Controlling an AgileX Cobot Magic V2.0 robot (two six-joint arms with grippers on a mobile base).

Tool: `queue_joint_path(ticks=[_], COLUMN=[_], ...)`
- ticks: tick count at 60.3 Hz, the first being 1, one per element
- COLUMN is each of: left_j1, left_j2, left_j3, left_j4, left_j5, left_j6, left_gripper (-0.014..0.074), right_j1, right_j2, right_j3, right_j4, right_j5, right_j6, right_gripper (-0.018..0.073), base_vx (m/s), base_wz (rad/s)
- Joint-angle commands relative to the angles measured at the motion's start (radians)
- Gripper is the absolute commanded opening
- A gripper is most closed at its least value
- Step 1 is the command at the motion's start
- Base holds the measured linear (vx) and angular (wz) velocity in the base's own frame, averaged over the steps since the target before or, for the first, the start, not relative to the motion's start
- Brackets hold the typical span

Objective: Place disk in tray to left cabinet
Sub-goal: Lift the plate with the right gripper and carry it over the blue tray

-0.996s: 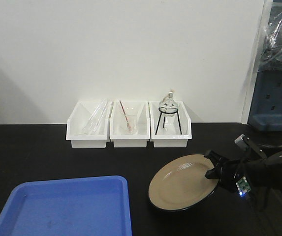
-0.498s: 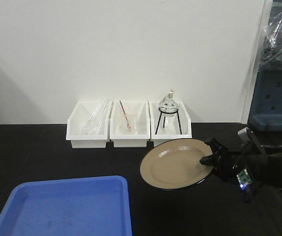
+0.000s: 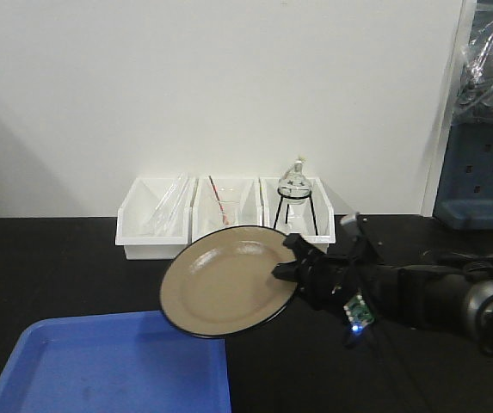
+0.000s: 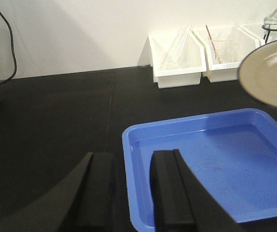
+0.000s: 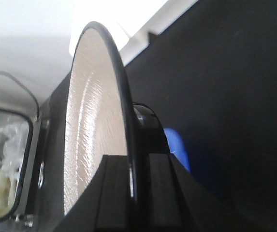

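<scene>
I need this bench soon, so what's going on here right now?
The robot's right gripper has a tan plate clamped by its rim, held tilted in the air above the black table, near the far right corner of the blue tray. The plate is not in the tray yet. The left gripper is open and empty, hanging by the tray's left edge.

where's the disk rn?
Front view: disk is airborne, pinched at its rim by the right gripper, in front of the white bins, by the blue tray's far right corner.
</scene>
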Motion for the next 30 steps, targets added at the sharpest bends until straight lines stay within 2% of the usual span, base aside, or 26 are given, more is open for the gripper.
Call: queue_joint_path(ticks=[1,10,22,30], left_j1=[-0.001,-0.001,-0.001,-0.001], left_j2=[0.008,0.008,0.008,0.008], left_j3=[-0.032,-0.032,-0.032,-0.032], left_j4=[-0.007,-0.007,-0.007,-0.007], left_j5=[-0.072,-0.065,0.01,0.046], left_j6=[-0.003,-0.003,-0.003,-0.003], left_gripper=[0.0342,0.0342,0.0342,0.0342], right_j1=[0.056,0.151,0.233,0.268], right_j2=[-0.065,-0.013,0.084,0.144], right_j3=[-0.052,-0.1,-0.173,-0.218], right_j4=[0.092,0.092,0.092,0.092], right_j5=[-0.021,-0.072,-0.063,-0.066], right_j6=[-0.017,-0.017,0.05,0.04], right_gripper=[-0.0004,-0.0004,-0.0004,-0.0004], base_vx=[0.0,0.0,0.0,0.0], base_wz=[0.0,0.0,0.0,0.0])
